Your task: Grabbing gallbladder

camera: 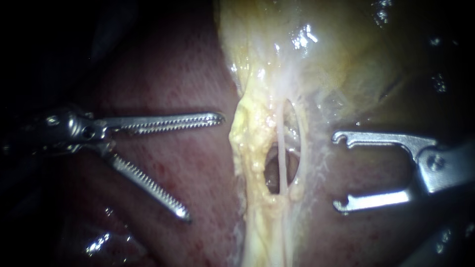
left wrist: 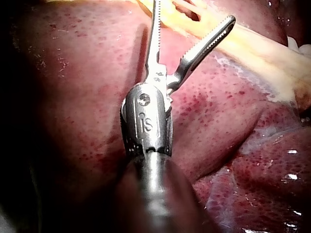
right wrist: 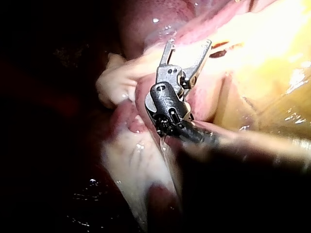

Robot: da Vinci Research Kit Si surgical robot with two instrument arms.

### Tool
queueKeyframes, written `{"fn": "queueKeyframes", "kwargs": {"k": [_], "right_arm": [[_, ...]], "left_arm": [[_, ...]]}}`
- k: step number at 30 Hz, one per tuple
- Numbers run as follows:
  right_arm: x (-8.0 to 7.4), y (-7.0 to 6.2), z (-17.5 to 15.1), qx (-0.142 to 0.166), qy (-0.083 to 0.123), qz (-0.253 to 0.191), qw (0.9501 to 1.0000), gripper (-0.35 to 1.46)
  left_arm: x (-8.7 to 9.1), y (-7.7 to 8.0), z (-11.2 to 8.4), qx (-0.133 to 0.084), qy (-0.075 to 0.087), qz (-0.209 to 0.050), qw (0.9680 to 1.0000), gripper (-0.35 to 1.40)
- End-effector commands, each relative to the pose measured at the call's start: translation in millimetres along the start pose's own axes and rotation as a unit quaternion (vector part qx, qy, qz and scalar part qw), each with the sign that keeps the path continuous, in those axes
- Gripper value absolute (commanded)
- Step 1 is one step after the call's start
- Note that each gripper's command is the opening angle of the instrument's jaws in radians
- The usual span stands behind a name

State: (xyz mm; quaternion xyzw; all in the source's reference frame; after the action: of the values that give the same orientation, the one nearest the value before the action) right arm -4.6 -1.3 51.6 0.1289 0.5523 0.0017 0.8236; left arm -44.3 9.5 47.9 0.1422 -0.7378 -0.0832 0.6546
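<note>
Risk to tube: a thin pale tube [camera: 282, 148] crossed a window in the yellow band between the two sets of jaws; a bite taken there instead of on the gallbladder [camera: 341, 49] would likely tear it.
Risk of slip: the gallbladder wall looked wet and glossy, so a shallow grip would probably slide off.
Left instrument [camera: 205, 167]: shaft lay level over the liver [camera: 163, 69]; its toothed jaws were spread wide, held nothing, and stopped just short of the band.
Right instrument [camera: 337, 171]: jaws were likewise parted and empty, facing the band from its other side, not touching it.
Gallbladder: the yellow glistening bulk lay beyond both jaw sets, nearer the right instrument's upper jaw, not yet gripped.
</note>
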Motion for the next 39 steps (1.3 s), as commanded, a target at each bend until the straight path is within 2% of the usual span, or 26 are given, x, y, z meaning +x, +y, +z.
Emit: {"fn": "queueKeyframes", "kwargs": {"k": [1,7,12,17,21,29,39], "right_arm": [[0.0,0.0,0.0,0.000,0.000,0.000,1.0000,0.60],[0.0,0.0,0.0,0.000,0.000,0.000,1.0000,0.60],[0.0,-0.1,0.0,0.000,0.000,0.000,1.0000,0.60],[0.0,-0.1,0.0,0.000,0.000,0.000,1.0000,0.60],[0.0,-0.1,0.0,0.000,0.000,0.000,1.0000,0.60],[0.0,-0.1,0.0,0.000,0.000,0.000,1.0000,0.60],[0.0,-0.1,0.0,0.000,0.000,0.000,1.0000,0.60]], "left_arm": [[0.0,0.0,0.1,0.000,0.000,-0.001,1.0000,1.09],[0.1,0.1,0.4,-0.002,-0.002,-0.015,0.9999,1.13],[0.0,0.5,0.9,-0.024,0.011,-0.039,0.9989,1.14],[-0.2,1.0,0.9,-0.060,0.027,-0.077,0.9949,1.09],[0.1,1.7,0.8,-0.079,0.038,-0.088,0.9922,1.08],[0.6,2.3,1.2,-0.102,0.058,-0.127,0.9849,0.99],[0.3,2.4,2.1,-0.122,0.062,-0.156,0.9782,0.88]]}}
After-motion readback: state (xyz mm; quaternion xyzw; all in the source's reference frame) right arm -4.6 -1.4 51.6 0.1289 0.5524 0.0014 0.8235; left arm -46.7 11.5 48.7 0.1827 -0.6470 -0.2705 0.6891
